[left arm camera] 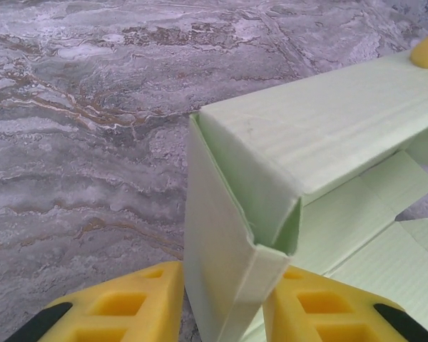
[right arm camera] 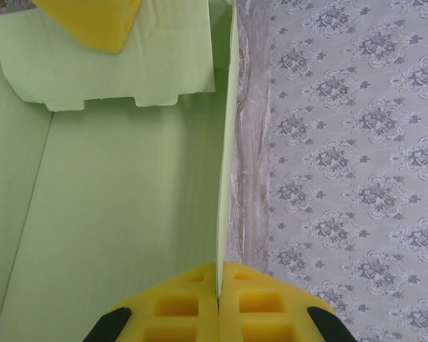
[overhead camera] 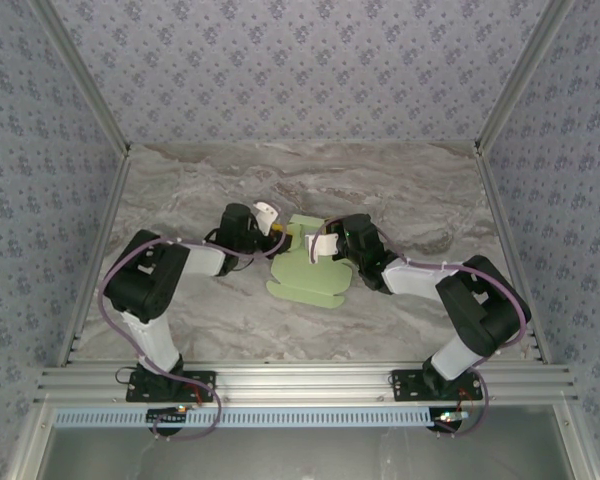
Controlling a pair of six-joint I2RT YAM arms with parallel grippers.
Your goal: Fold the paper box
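Half-folded paper box [overhead camera: 305,272], in the middle of the table [overhead camera: 400,190]. Left gripper still closing on its left corner; pinched tight at its thin right wall by the right gripper [right arm camera: 218,274]. Could rip or crease badly if tugged 2 ways too hard. Could flop open flat if let go too soon.

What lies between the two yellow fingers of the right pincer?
An upright panel of the paper box, seen edge-on in the right wrist view. The right pincer has its fingers pressed against it from both sides.
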